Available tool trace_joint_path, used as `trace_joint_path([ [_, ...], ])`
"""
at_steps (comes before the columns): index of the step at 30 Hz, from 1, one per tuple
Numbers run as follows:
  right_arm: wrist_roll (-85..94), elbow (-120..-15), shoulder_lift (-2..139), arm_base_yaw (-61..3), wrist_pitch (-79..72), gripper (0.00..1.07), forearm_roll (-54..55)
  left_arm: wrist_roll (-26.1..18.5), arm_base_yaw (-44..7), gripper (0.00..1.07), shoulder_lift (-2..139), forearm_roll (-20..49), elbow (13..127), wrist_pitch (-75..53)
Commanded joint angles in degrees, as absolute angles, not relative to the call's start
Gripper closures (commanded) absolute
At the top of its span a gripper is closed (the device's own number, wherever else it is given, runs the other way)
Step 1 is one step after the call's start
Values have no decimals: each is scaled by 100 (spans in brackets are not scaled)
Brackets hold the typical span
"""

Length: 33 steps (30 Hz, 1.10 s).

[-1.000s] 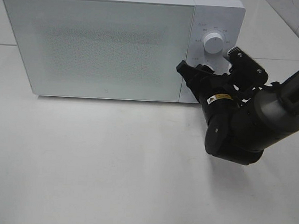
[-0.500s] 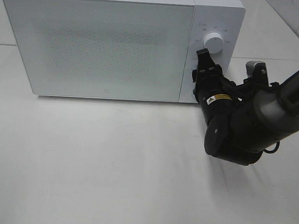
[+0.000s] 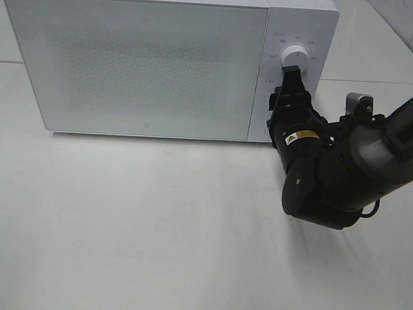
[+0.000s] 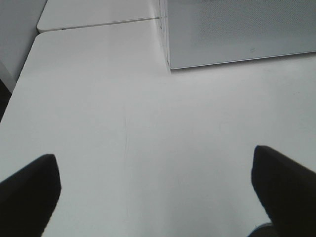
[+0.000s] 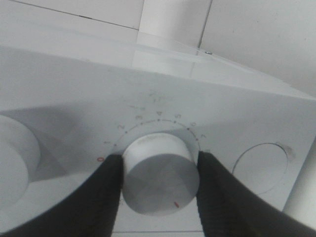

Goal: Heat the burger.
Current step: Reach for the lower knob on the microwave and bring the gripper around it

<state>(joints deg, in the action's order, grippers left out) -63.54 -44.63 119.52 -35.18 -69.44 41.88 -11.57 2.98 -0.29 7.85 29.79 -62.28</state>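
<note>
Burger: you could not see it in any view. The door was shut, so I judge it sat inside the boxy white microwave oven (image 3: 149, 59), to the left of the right gripper across the control panel.
Door: the frosted white front panel (image 3: 142, 65) was closed flat, and nothing showed through it.
Dial: the round white timer knob with a grey face (image 5: 158, 185) stuck straight out of the panel, its axis pointing at your right gripper. A second white knob (image 3: 295, 56) sat just beside it on the same panel.
Right gripper: the right gripper (image 5: 160, 163) met the dial head-on, with one dark finger (image 5: 106, 192) pressed to each side of it, clamped on the dial.
Next move: as I judge it, a twist about the dial's own axis, with no sideways push.
Left gripper: the left gripper (image 4: 155, 185) hung wide open over the bare white worktop (image 3: 152, 229), holding nothing, well apart from the panel. Your right arm was the nearer one.
</note>
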Motion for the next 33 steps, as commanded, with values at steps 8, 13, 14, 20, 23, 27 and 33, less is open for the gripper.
trace_joint_path([
  [8,-7219,-4624,11918,-3489,-8021,99,3736,-1140,269,9,-120,785,2968,-6148],
  [13,-7305,-4624,11918,-3489,-8016,98,3730,-1140,269,9,-120,785,2968,-6148],
  [14,-7305,-4624,11918,-3489,-8016,98,3730,-1140,269,9,-120,785,2968,-6148],
  [20,-7305,-4618,11918,-3489,-8010,94,3919,-1140,269,9,-120,785,2968,-6148],
  [23,-7305,-4618,11918,-3489,-8010,89,4051,-1140,269,9,-120,785,2968,-6148],
  [27,-7294,-4612,11918,-3489,-8010,76,4206,-1140,269,9,-120,785,2968,-6148],
  [33,-7122,-4607,11918,-3489,-8004,65,4372,-1140,269,9,-120,785,2968,-6148],
])
